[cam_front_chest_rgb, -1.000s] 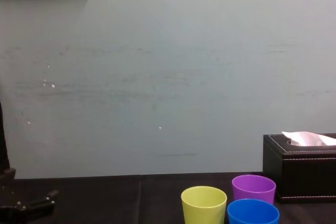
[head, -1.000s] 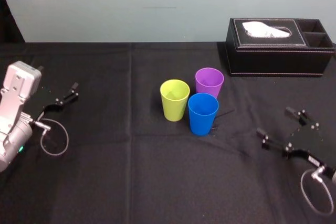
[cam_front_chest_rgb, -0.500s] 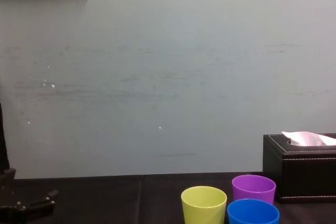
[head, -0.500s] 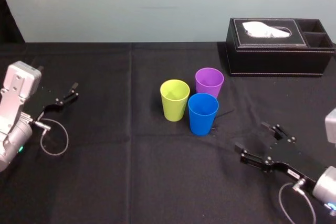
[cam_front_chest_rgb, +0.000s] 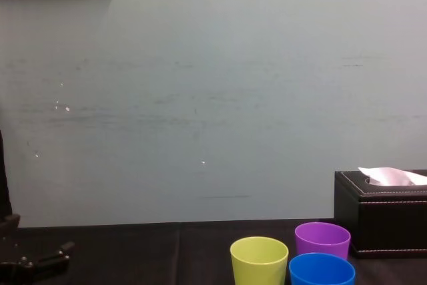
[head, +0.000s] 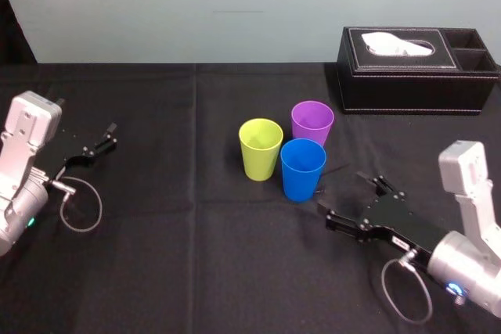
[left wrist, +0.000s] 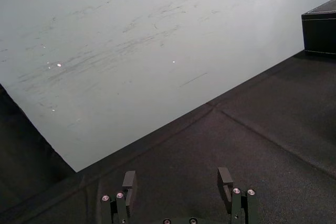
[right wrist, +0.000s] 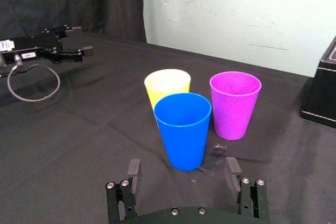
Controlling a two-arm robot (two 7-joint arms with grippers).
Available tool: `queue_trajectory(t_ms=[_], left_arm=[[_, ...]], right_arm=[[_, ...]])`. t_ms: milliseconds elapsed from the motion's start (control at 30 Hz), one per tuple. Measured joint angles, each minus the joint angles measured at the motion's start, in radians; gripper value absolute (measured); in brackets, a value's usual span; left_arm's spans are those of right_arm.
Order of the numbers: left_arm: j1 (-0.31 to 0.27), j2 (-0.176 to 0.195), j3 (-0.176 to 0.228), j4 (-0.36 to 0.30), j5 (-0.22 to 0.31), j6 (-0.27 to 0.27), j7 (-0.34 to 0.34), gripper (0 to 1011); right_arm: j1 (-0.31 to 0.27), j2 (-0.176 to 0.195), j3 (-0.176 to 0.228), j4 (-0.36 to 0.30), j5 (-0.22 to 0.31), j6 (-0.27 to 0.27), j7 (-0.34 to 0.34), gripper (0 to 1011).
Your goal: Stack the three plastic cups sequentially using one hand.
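Right end effector point(head: 344, 195) low over the surface point(head: 196, 271), jaws apart. The blue cup point(head: 302, 168) stands upright just ahead, in line with the gap. Yellow-green cup point(head: 260, 149) and purple cup point(head: 311, 123) cluster behind it. Left end effector point(head: 98, 146) is parked well away, jaws apart too.

Blue cup point(head: 302, 171), purple cup point(head: 311, 123), yellow-green cup point(head: 260, 151) smooth plastic; tablecloth point(head: 196, 271) matt black cloth; tissue box point(head: 415, 87) stitched leather-look.
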State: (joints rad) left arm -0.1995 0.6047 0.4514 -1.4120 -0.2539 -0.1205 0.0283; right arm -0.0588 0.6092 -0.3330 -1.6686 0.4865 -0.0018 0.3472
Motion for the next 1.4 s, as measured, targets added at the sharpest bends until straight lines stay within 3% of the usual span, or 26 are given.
queue_trajectory(t_ms=[333,567,1400], left_arm=[[0.0,0.0,0.0,0.0,0.0,0.0,0.0,1011],[0.0,0.0,0.0,0.0,0.0,0.0,0.0,1011],[0.0,0.0,0.0,0.0,0.0,0.0,0.0,1011]], right_arm=[[0.057,-0.073,-0.025,0.057,-0.06,0.02,-0.016,1004],[0.07,-0.115,-0.031,0.085,-0.111,-0.011,-0.026,1004],[0.103,-0.213,-0.028,0.146,-0.239,-0.046,-0.046,1004]])
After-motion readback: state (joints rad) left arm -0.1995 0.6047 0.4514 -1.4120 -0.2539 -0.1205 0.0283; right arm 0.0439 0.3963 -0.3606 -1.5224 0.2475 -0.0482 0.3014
